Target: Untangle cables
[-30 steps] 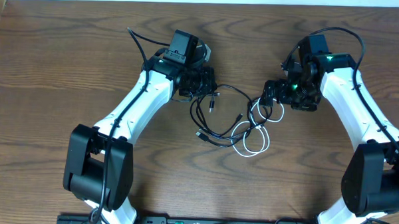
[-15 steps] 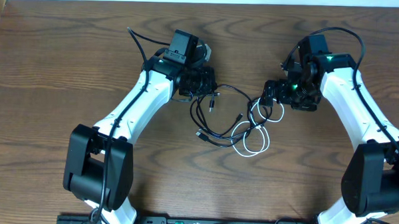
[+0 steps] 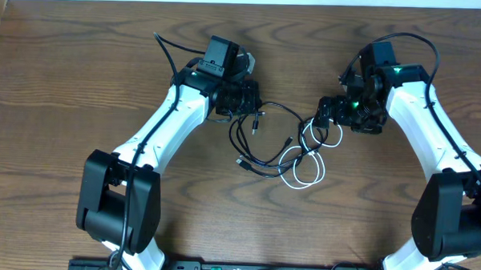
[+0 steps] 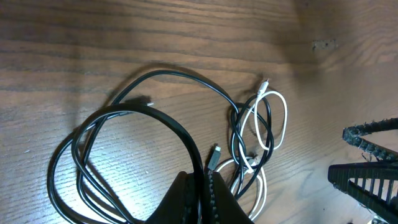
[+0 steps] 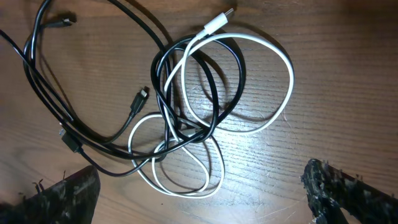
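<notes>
Left end effector [image 3: 243,99]: clamped shut on black cable [image 4: 163,71].
Black cable: loose loops on counter [image 3: 66,65], centre, intertwined at right with white cable [image 5: 291,81].
Right end effector [image 3: 320,115]: jaws spread wide, empty, above the tangle.

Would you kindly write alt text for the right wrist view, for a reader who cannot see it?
A white cable and a black cable lie looped through each other on a wooden table. The right gripper is open, its fingers at the bottom corners.
</notes>
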